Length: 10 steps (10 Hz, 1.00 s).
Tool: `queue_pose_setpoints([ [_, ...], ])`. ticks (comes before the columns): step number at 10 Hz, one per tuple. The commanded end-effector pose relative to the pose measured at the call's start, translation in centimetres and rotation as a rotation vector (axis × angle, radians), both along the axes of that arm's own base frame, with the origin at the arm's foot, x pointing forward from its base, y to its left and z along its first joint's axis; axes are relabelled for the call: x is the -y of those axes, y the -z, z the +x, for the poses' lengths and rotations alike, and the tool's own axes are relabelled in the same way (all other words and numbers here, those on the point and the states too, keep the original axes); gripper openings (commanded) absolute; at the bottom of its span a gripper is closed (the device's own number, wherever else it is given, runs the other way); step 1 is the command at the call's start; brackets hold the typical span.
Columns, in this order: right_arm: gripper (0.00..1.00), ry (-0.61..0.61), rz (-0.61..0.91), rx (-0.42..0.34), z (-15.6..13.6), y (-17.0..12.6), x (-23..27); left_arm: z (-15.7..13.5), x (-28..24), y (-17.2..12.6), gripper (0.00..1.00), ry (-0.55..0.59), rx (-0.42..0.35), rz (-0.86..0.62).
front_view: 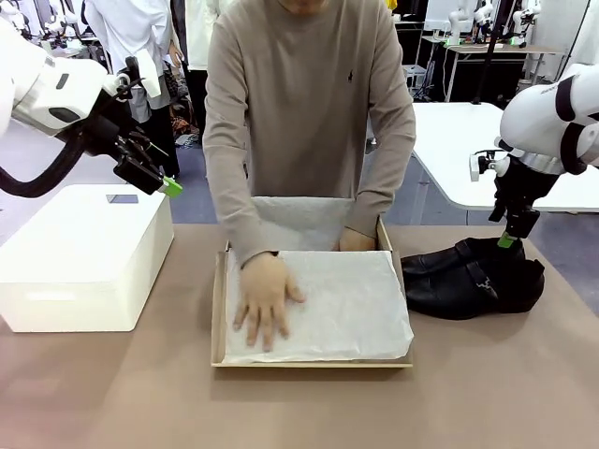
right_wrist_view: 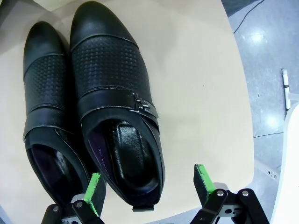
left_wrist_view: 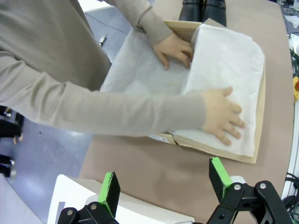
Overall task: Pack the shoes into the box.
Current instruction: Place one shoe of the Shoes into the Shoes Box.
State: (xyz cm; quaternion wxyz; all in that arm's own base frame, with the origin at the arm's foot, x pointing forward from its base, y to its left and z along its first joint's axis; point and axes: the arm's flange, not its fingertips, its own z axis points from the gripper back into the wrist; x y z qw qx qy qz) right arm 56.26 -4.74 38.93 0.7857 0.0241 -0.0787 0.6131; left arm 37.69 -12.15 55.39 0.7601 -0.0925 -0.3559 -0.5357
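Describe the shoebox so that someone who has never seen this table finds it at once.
Start at the brown table, in the middle in front of the person. The shoebox lies there, between a larger white box and the black shoes. Alone it is shallow brown cardboard, lined with white tissue paper under the person's hand.

White, rounded shells clad the left arm [front_view: 47,94] — a thick black cable [front_view: 37,182] loops beneath. The black left gripper [left_wrist_view: 163,175] and right gripper [right_wrist_view: 148,175] have green pads [left_wrist_view: 110,189] and silver screws [left_wrist_view: 234,187]. The person's sweater [front_view: 299,94] is beige — long-sleeved.
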Motion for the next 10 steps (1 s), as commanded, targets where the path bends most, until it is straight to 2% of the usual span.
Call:
queue_pose_setpoints([
  [1, 1.0, -0.006, -0.003, 0.005, 0.5, -0.3, 0.0, 0.0, 0.0, 0.0, 1.0, 0.0, -0.005, -0.013],
  [7, 1.0, -0.065, 0.002, 0.038, 3.1, 0.6, -0.1, 0.0, 0.0, 0.0, 1.0, 0.0, -0.005, -0.013],
  [10, 1.0, -0.07, -0.009, 0.018, 4.1, 1.4, 0.2, 0.0, 0.0, 0.0, 1.0, 0.0, -0.005, -0.013],
])
